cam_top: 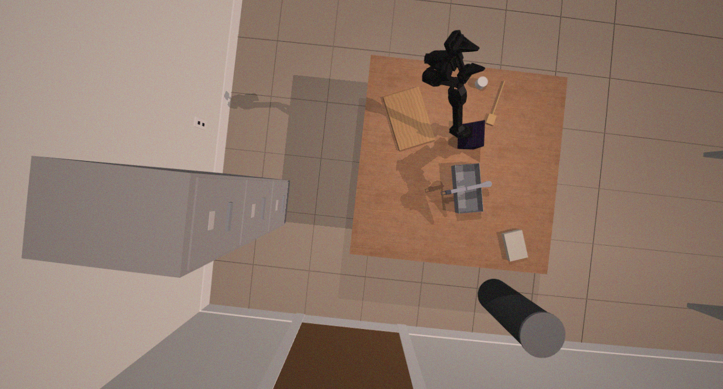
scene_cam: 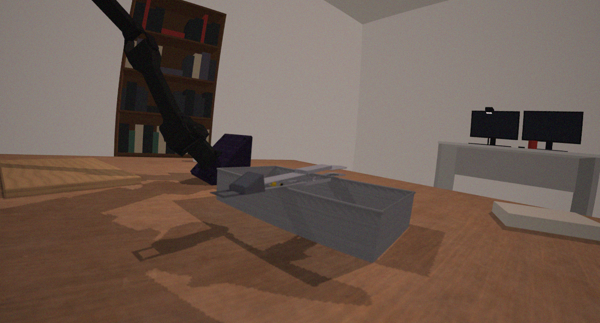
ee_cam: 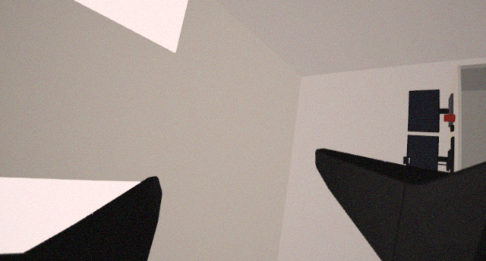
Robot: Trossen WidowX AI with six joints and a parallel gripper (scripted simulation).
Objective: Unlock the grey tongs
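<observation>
The grey tongs [cam_top: 475, 186] [scene_cam: 248, 183] rest across the long sides of the grey roasting tin [cam_top: 470, 209] [scene_cam: 356, 224]. Their arms lie close together, with the hinge block over the tin's left rim in the top view. A yellow dot shows beside the hinge in the exterior view. The wooden board [cam_top: 417, 134] [scene_cam: 63, 180] lies flat at the table's left, with the arm's shadow across it. My gripper [cam_top: 480, 58] [ee_cam: 240, 171] is open and empty, raised high near the table's back edge, far from the tongs. It is outside the exterior view.
A dark purple block [cam_top: 475, 135] [scene_cam: 236, 151] stands by the arm's base, between board and tin. A white cylinder [cam_top: 482, 81] and a wooden utensil [cam_top: 491, 118] are at the back right. A cream block [cam_top: 515, 245] [scene_cam: 545, 221] lies near the front right corner.
</observation>
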